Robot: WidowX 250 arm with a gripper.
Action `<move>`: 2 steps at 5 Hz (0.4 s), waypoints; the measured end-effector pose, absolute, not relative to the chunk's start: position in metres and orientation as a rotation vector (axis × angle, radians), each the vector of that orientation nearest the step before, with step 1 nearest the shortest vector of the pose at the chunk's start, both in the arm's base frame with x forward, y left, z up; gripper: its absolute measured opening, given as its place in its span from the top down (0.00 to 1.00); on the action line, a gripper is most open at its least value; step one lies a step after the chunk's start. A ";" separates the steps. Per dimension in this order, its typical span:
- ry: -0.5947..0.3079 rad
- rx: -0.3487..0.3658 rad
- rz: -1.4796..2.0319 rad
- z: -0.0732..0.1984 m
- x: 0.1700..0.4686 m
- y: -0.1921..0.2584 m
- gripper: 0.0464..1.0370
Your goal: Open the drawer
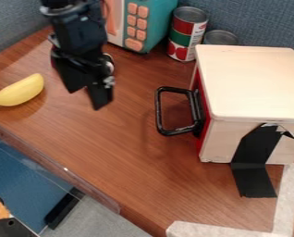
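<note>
Blue-grey fabric panels [260, 21] stand behind a brown wood-grain table [131, 157], and past its near edge, at the lower left of the view, lie a blue surface [20, 180] and grey floor [128, 227]. On the right of the table sits a pale wooden box [251, 83], with the red front of its drawer [204, 111] on the side facing left. The drawer looks closed, its front against the box, and a black loop handle [160, 111] juts out from it over the table.

The gripper [86, 98] hangs at the upper left, well apart from the handle, its two fingers parted and nothing between them. Just behind it, partly hidden by it, is a small rounded thing with a silvery edge [109, 63]; what it is I cannot tell.

A yellow banana [20, 90] lies to the left of the gripper. At the back stands a teal toy microwave [156, 23] with pink buttons, and beside it a red and green can [183, 39]. Another can [220, 38] is partly covered by the box's far edge. Black tape [253, 159] runs down the box's near side onto the table, near strips of whitish tape [288, 196].
</note>
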State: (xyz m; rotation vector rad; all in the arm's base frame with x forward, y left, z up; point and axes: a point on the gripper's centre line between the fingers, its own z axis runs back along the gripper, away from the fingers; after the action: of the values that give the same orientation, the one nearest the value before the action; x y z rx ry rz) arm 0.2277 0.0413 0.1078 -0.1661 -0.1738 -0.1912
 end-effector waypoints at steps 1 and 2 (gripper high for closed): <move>-0.133 -0.173 -0.082 0.101 0.246 0.027 0.04; -0.112 -0.182 -0.007 0.094 0.264 0.017 0.04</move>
State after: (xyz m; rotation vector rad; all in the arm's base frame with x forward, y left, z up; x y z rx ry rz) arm 0.2645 0.0165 0.0941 -0.1818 -0.1124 -0.0069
